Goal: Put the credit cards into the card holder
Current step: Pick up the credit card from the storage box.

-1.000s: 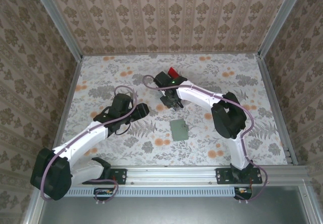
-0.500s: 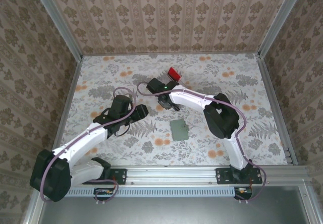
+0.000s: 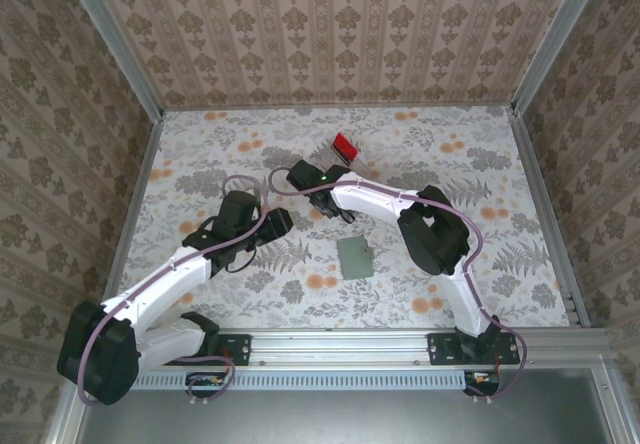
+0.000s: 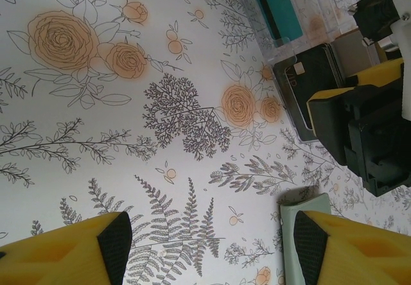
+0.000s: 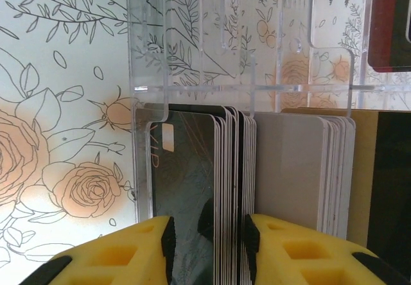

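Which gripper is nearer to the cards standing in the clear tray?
Right. The right gripper is at the cards, its fingers on either side of part of the stack. The left gripper hangs open off to one side, over the flowered table.

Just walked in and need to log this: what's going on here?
The right arm's tool straddles a few thin plastic cards stacked in the clear plastic tray; a firm grip isn't evident. The left tool hovers open above the floral table, near the flat sage-green wallet.
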{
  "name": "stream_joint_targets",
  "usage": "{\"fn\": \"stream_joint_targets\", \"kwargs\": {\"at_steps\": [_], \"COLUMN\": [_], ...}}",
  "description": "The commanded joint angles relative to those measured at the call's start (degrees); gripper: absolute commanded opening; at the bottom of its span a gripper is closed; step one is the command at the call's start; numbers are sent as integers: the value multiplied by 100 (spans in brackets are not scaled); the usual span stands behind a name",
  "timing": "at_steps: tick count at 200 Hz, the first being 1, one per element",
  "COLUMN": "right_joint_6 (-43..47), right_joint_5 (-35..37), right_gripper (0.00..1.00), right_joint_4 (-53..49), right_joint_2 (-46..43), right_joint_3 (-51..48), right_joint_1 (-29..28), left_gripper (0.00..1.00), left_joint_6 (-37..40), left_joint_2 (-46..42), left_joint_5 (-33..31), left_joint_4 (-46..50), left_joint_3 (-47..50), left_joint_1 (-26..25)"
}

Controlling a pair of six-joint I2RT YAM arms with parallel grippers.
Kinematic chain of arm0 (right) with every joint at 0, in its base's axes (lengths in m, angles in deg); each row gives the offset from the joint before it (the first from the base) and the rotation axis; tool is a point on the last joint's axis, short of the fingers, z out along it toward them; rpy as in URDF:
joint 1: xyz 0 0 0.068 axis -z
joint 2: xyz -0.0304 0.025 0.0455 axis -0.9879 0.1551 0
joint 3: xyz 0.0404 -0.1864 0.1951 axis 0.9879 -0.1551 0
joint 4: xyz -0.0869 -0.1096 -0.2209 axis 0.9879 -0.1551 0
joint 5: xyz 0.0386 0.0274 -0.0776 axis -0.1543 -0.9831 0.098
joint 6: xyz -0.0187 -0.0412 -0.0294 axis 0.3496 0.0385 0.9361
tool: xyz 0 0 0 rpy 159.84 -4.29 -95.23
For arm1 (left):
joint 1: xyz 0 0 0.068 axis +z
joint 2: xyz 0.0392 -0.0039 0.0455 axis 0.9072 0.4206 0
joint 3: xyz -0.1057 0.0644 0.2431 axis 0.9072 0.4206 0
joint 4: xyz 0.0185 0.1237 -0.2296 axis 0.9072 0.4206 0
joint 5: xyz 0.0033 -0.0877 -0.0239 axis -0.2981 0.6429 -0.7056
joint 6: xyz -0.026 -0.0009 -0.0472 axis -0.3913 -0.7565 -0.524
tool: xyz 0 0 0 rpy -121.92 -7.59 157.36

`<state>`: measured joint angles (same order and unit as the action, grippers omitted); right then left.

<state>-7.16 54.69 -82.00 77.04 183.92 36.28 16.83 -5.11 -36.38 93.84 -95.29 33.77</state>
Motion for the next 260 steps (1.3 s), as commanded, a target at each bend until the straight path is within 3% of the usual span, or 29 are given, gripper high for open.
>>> {"fn": "stream_joint_targets", "kwargs": {"at_steps": [1, 150, 234, 260], "right_joint_6": [39, 140, 2, -106], "right_joint_5": [318, 479, 116, -290], "right_gripper": [34, 20, 12, 7], "right_joint_4": [25, 165, 12, -90], "right_joint_2": [109, -303, -623, -764], "right_joint_3": [-72, -193, -156, -114], "right_joint_1": [-7, 83, 104, 145], "left_gripper": [71, 72, 72, 72], "left_joint_6": [-58, -68, -57, -56], "left_joint_2": [-104, -52, 9, 19], "left_joint_5": [-91, -46, -9, 25], "left_joint_4": [7, -11, -37, -49], "left_joint_3": [48, 52, 12, 4], "left_joint_1": [59, 77, 81, 86]}}
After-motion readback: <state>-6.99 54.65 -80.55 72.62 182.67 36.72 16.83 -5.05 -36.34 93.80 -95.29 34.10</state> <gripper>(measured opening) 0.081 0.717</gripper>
